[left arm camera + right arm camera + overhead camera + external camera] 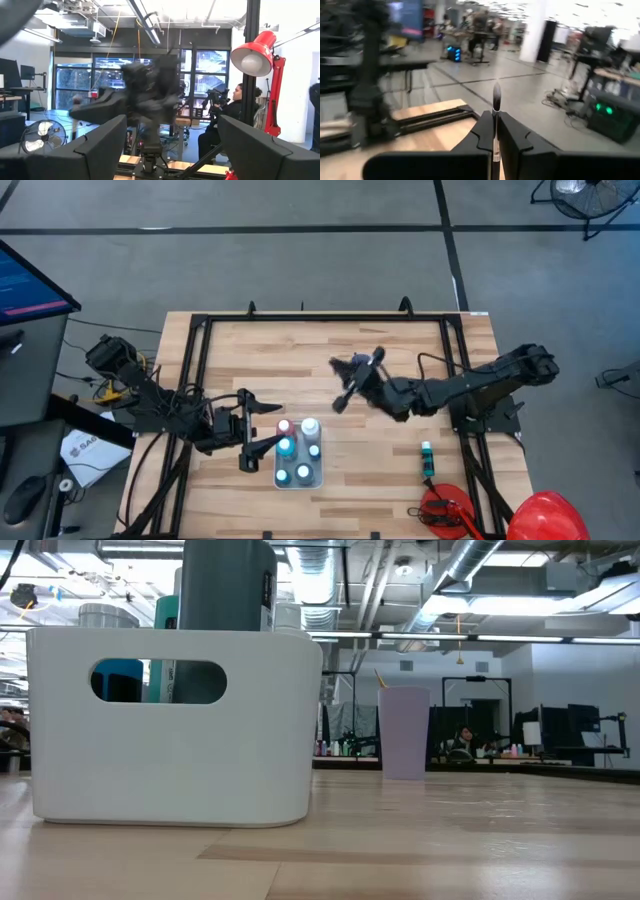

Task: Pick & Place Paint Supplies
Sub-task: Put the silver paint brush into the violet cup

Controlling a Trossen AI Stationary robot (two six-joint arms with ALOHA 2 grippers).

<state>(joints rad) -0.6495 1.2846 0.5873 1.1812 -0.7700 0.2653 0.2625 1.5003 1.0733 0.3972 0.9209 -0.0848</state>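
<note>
High view: right pincer (352, 385) sits over the middle of the table (330, 345), clamped on a thin dark-handled brush (358, 378). The brush's long axis runs roughly upright, bristle tip up. In the right wrist view the brush (496, 120) stands between the closed fingers, bristle tip clear of them.

The white bin (299, 455) lies near and to the left of the right pincer, well apart from it; paint bottles (298, 450) stand inside. A further teal bottle (427, 459) lies on the table near the right edge.

Left pincer (262, 426) is just left of the bin, fingers spread wide, holding nothing.

Judgement: the right arm, stretched leftward across the table, has the brush; the move ahead turns on releasing it near the middle of the table.
</note>
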